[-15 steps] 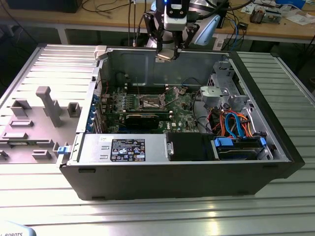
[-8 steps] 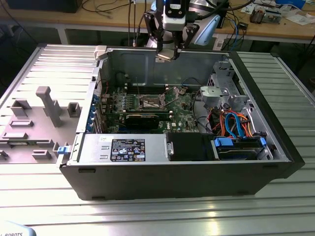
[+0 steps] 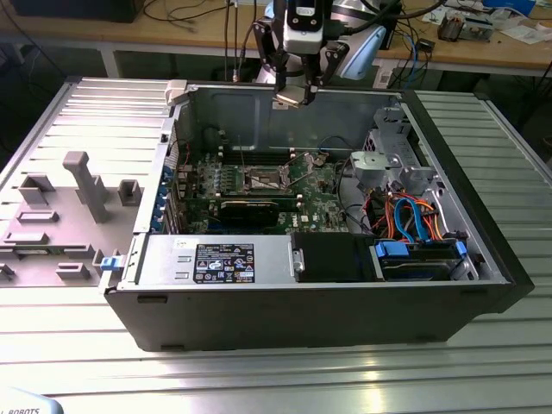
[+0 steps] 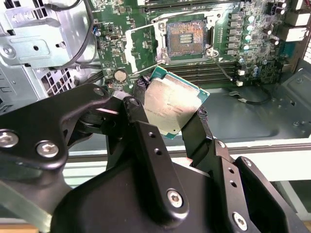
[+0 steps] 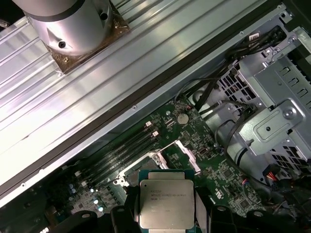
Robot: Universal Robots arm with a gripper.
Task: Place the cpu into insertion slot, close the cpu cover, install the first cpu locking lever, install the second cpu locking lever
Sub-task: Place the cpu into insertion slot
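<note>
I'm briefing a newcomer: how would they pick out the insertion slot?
Look into the open computer case, at the green circuit board on its floor. Near the board's middle sits the insertion slot: a square socket, dark centre, silver rim, unlike the long narrow slots beside it.

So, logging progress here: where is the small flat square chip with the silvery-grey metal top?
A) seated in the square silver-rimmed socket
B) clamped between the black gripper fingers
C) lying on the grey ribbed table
B: in the second wrist view the small flat square silvery-grey chip is clamped in the gripper above the green circuit board, whose square silver-rimmed socket sits open with nothing in it.
</note>
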